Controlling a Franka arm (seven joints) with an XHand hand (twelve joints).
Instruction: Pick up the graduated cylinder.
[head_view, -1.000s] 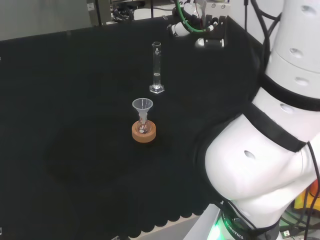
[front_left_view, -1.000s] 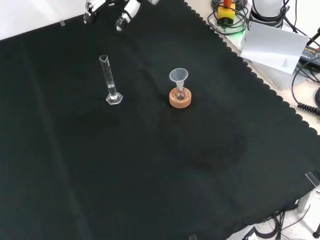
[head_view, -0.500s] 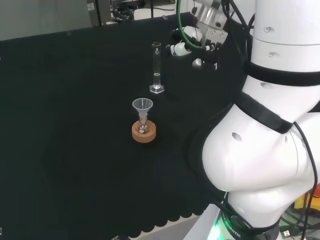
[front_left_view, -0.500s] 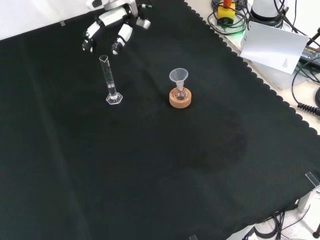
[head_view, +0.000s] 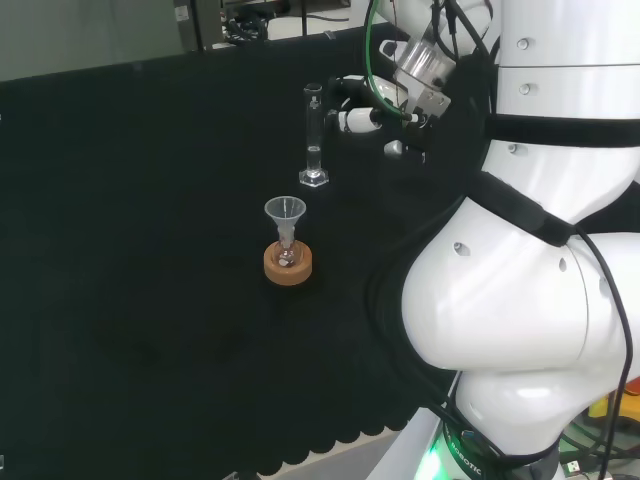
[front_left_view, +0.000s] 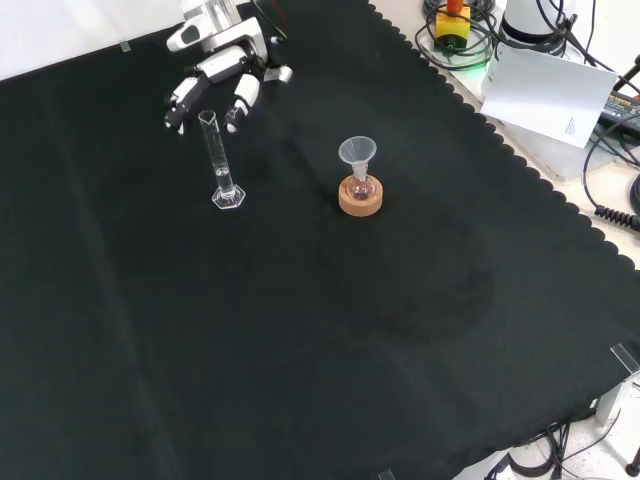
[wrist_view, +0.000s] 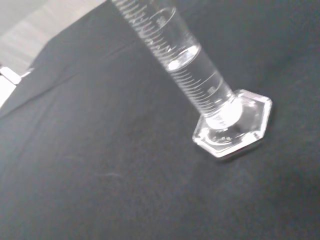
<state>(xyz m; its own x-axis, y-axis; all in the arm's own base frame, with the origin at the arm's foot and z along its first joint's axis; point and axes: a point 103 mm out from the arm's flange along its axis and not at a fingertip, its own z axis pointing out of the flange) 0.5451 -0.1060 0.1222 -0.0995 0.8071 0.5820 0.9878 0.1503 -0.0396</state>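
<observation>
My hand hangs w/ fingers spread and relaxed, holding nothing, tips pointing at the top of the graduated cylinder; in the front view the fingertips sit to either side of the cylinder's rim, just beside it, can't tell if touching. In the head view my hand is just right of the cylinder, near its upper half. The cylinder stands upright on its hexagonal base on the tabletop, black cloth, w/ a little clear liquid low in the tube; wrist view shows the base and graduation marks close up, liquid level a bit above the base. Farther out, to the right of the cylinder in the front view, a small flask on a cork ring carries a clear funnel in its neck; in the head view that set is nearer the camera than the cylinder, well apart from my hand.
</observation>
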